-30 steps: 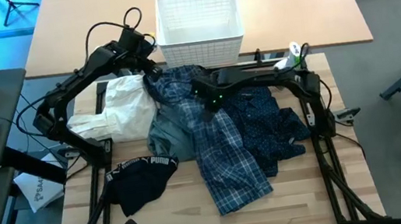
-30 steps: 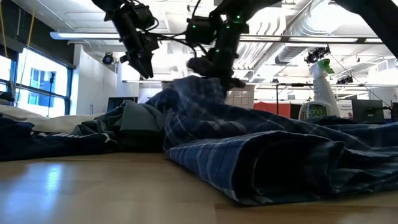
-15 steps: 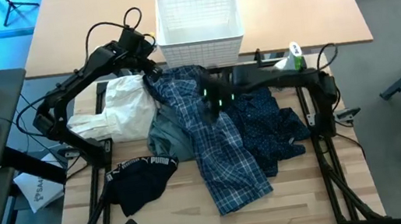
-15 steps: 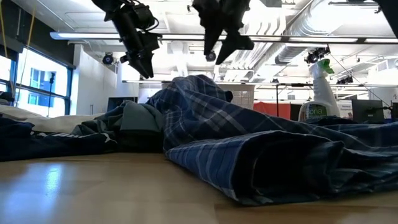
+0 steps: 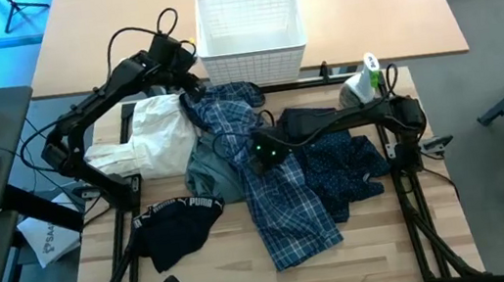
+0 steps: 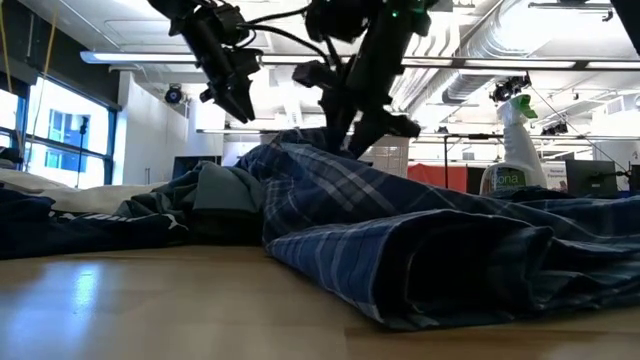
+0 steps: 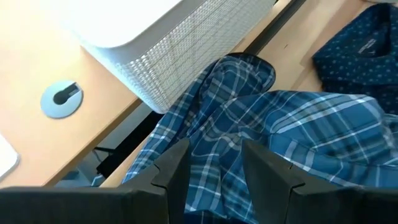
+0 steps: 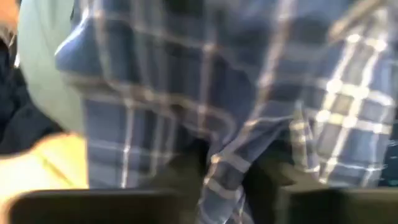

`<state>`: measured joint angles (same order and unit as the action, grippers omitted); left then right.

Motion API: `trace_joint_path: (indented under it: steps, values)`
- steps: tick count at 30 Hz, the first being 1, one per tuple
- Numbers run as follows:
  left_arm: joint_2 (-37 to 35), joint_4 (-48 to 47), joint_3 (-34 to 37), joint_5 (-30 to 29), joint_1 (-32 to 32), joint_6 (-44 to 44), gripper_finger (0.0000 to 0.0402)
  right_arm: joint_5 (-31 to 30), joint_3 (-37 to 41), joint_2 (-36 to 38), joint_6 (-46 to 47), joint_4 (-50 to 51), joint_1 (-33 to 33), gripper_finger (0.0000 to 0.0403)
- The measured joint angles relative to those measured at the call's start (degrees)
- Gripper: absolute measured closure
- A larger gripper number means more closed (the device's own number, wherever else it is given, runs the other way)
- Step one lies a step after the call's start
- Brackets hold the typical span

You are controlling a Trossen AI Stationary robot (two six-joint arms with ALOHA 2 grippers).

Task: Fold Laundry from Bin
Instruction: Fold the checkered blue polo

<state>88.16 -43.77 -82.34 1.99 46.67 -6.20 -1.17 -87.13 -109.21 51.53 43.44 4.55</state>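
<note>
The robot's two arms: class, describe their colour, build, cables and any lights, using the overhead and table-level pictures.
Both arms are black, built of slim jointed links. Loose black cables loop above the left arm and trail along the right arm. A small green light glows near the right end effector. The left end effector has two dark, flat, blocky fingers. No lettering is readable on either arm.

Seen from above: white bin (image 5: 250,25) at the table's (image 5: 83,61) far side, plaid shirt (image 5: 274,192) spread mid-table, white cloth (image 5: 154,135) left, navy dotted shirt (image 5: 343,153) right, black Puma piece (image 5: 177,226) near. Right gripper (image 5: 264,154) over the shirt; left gripper (image 5: 193,88) beside the bin.
</note>
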Motion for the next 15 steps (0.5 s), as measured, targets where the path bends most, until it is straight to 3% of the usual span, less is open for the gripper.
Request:
trace_joint_path:
  steps: [1,3,8,10,12,15]
  values:
    - [0.0,-0.05,0.01,0.12,-0.02,-0.02,0.0273,1.9,-0.41,0.14,-1.48,0.65,0.0,0.0362]
    - [0.0,-0.33,0.0,0.18,-0.13,-0.02,0.0273,5.93,-2.24,0.9,-5.12,3.14,-0.54,0.0389]
    - [0.0,-2.55,0.02,0.09,-0.26,-0.05,0.0273,18.85,-5.92,5.26,-15.15,10.66,-2.53,0.0386]
    - [0.0,-2.61,0.02,-0.48,-0.26,-0.51,0.0273,15.68,-5.91,6.02,-16.8,15.44,-2.13,0.0398]
    - [0.11,-2.51,0.02,-1.64,-0.26,-1.47,0.0273,8.63,-5.85,5.83,-16.66,18.95,-0.24,0.0398]
    - [0.99,-2.12,0.02,-3.76,-0.14,-2.37,0.0273,3.91,-5.84,3.8,-16.92,18.22,3.22,0.0398]
